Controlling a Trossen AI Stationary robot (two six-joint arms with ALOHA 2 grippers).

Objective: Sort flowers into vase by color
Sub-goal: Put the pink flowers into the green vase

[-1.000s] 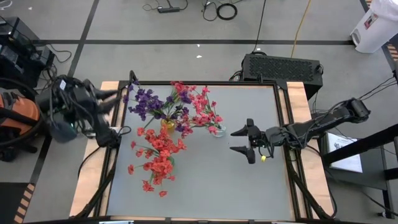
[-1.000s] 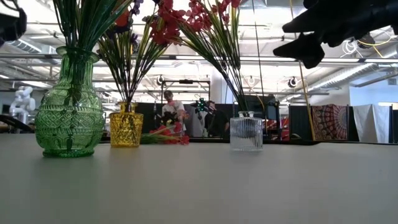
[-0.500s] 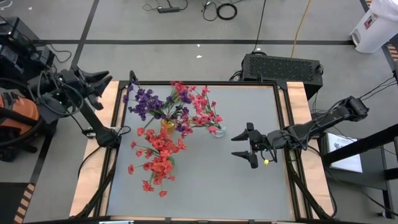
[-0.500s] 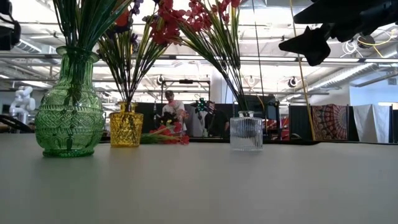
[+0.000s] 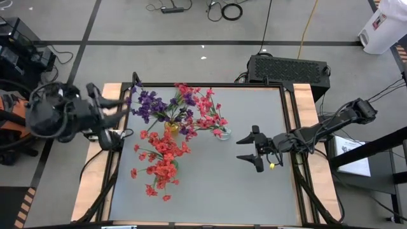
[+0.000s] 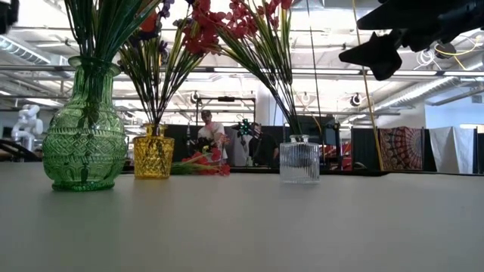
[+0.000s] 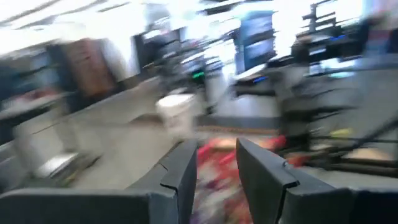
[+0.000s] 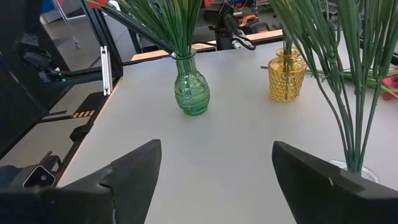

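Observation:
Three vases stand on the grey table. A green vase (image 6: 83, 128) (image 8: 191, 92) holds red sprigs (image 5: 159, 160). A yellow vase (image 6: 153, 156) (image 8: 286, 74) holds purple sprigs (image 5: 147, 104). A clear vase (image 6: 300, 160) holds pink-red sprigs (image 5: 206, 114). A few red sprigs (image 6: 200, 164) lie flat on the table behind the vases. My right gripper (image 5: 245, 149) (image 8: 214, 180) hovers open above the table, right of the clear vase, holding nothing. My left gripper (image 7: 216, 171) hangs over the table's left edge near the purple blossoms, with a narrow gap between its fingers; its view is blurred.
Bare grey table lies in front of the vases and to their right, below my right gripper. Wooden side rails (image 5: 305, 105) border the table. A black box (image 5: 289, 69) sits beyond the far edge. People stand in the room far behind the table.
My left arm swung back away from the table's left edge toward the far left, then swung in again toward the purple blossoms, fast enough to blur. My right gripper turned a little and shifted slightly, then held still. The vases and flowers did not move.

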